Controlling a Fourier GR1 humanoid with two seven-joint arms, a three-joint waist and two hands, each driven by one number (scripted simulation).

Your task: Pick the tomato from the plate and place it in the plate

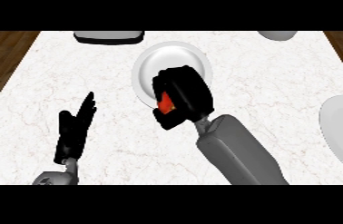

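We see the black right hand (184, 97) curled around the small red tomato (164, 103) over the round white plate (161, 60). The black left hand (74, 128) rests open, fingers straight.

Tabletop (268, 82): white marble look, faint veining, smooth. Plate (161, 60): glossy white, ceramic look. Hands (184, 94): matt black. Forearm (237, 150): smooth grey. Tomato (164, 103): glossy red.

Red tomato (164, 103), white plate (161, 60)

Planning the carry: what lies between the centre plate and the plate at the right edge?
Only bare counter shows between the centre plate and the right-edge plate, in the head view.
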